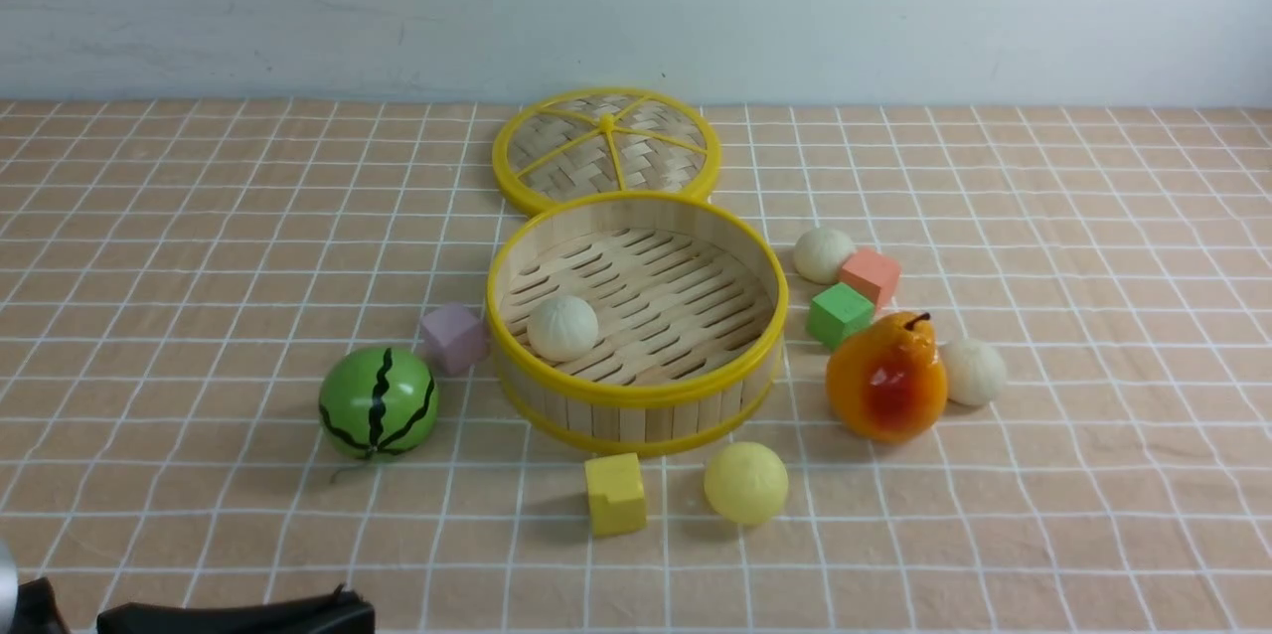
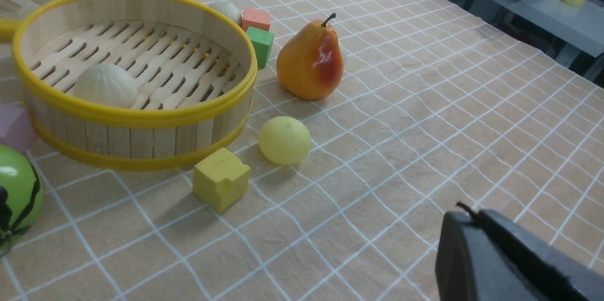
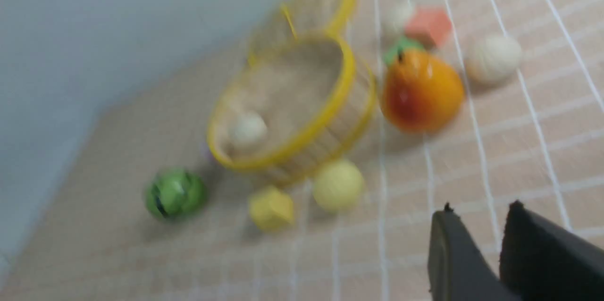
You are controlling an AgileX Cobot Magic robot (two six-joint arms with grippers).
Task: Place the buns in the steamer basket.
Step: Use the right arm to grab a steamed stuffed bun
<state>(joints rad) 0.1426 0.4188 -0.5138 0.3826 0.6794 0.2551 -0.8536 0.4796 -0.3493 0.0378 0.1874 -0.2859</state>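
Note:
The steamer basket (image 1: pixel 636 396) (image 2: pixel 141 117) (image 3: pixel 342 79) stands mid-table with one off-white bun (image 1: pixel 562 327) (image 2: pixel 106 86) on its slatted floor. Outside it lie a pale yellow bun (image 1: pixel 745 483) (image 2: pixel 284 140) (image 3: pixel 338 185) at its front, an off-white bun (image 1: pixel 823 254) beside the salmon cube, and another off-white bun (image 1: pixel 975 372) (image 3: pixel 493 59) right of the pear. My left gripper (image 1: pixel 343 606) (image 2: pixel 467 213) is shut and empty, raised at the front left edge. My right gripper (image 3: pixel 481 206) is out of the front view; its wrist view, blurred, shows the jaws parted with nothing between them.
The woven lid (image 1: pixel 606 147) lies behind the basket. A watermelon ball (image 1: pixel 378 402) and a purple cube (image 1: pixel 453 338) sit to the left. A yellow cube (image 1: pixel 614 493) is in front. A green cube (image 1: pixel 839 314), a salmon cube (image 1: pixel 870 276) and an orange pear (image 1: pixel 886 376) crowd the right.

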